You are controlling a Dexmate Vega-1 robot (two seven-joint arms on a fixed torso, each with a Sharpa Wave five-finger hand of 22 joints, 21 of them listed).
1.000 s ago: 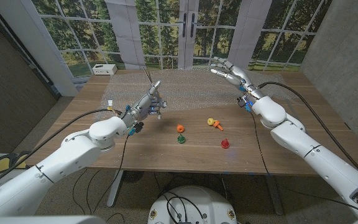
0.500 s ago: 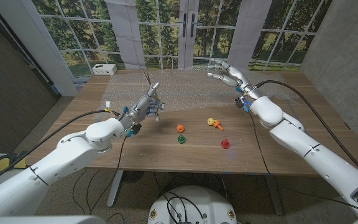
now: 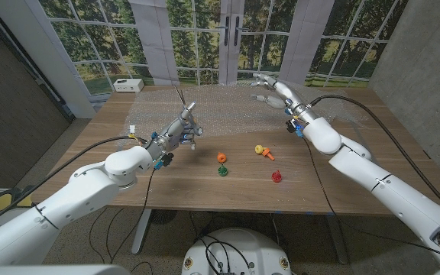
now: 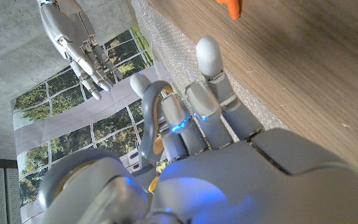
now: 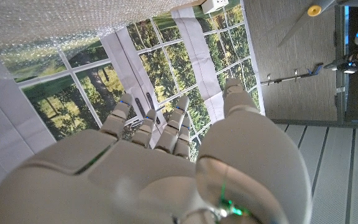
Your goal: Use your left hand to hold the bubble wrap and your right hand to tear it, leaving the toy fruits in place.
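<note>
A clear sheet of bubble wrap (image 3: 235,108) lies on the far middle of the wooden table (image 3: 128,183). My left hand (image 3: 183,128) sits at the sheet's near left edge with its fingers (image 4: 207,59) reaching over the bubble wrap (image 4: 179,46); they do not touch it. My right hand (image 3: 272,85) hovers above the sheet's far right part, fingers apart and holding nothing; it is also the right hand (image 4: 73,37) in the left wrist view. The right wrist view has my right hand (image 5: 166,168) over the bubble wrap (image 5: 55,18). Toy fruits lie nearer me: orange (image 3: 221,157), green (image 3: 223,170), yellow-orange (image 3: 264,150), red (image 3: 277,176).
A small white box (image 3: 128,85) stands at the table's far left corner. Windows and a door are behind the table. Cables trail from both arms over the near edge.
My right hand has drifted left and a little lower. The left hand and the toy fruits have stayed put.
</note>
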